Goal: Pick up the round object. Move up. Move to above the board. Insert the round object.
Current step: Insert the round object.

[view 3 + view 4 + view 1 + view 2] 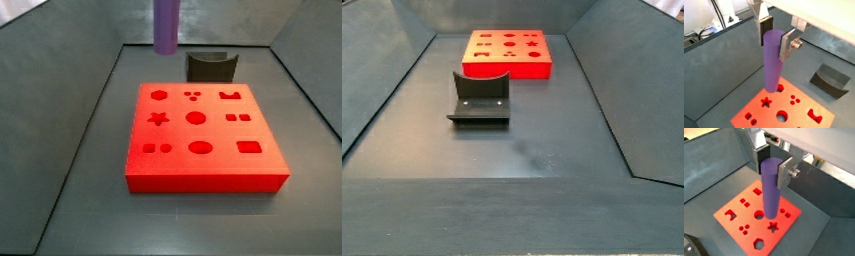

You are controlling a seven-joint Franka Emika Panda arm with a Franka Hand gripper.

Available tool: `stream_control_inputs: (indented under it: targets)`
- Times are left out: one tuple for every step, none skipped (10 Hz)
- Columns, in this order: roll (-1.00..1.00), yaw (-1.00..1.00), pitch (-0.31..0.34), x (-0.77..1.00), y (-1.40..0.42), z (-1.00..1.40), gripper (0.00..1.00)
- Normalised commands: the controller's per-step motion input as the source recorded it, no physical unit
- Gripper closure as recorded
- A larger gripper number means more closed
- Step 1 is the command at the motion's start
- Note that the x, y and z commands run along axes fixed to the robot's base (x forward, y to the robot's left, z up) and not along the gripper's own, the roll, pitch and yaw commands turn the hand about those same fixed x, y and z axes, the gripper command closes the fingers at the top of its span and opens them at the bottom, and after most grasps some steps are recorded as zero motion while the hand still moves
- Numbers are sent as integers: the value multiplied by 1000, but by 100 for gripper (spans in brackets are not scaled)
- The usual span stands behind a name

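Two flat silver fingers (784, 44) of my gripper (775, 35) clamp the smooth purple round object (771, 62) — upright. It hangs above the board (744, 215) — thick, red, shape-cut.

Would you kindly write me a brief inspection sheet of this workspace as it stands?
Surface: dark grey floor, bare but for the items below.
Job's things: purple peg upright in the gripper, in the air over the red board, not yet inserted; board lies flat, cut-outs empty.
Clutter: nothing seen beyond the fixture, standing apart from the board.
Grippers: gripper shut on the peg's upper end, above the board.
Cables: some behind the wall in a wrist view.
Surroundings: grey enclosure walls.
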Motion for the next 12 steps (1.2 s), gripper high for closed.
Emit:
stream_control_inputs:
  targets:
    - [140,-131,-19,686,77,-894,100]
    - [86,-151,-50,843,114,-914,100]
    - [57,-183,-83,863,100,-903,100]
    - [39,-260,-144,706,0,-806,100]
    - [0,-334,-223,340,-54,-700,100]
    - [0,-266,-246,146,-54,-640,100]
    - [0,-209,-171,111,0,-549,100]
    - [0,-229,-120,174,0,-483,100]
    - [0,-134,-123,-103,-71,-349,100]
    - [0,-23,-154,-251,-166,-131,100]
    - [0,-9,-139,-286,-151,-111,100]
    - [0,-20,-161,-414,-151,-109,100]
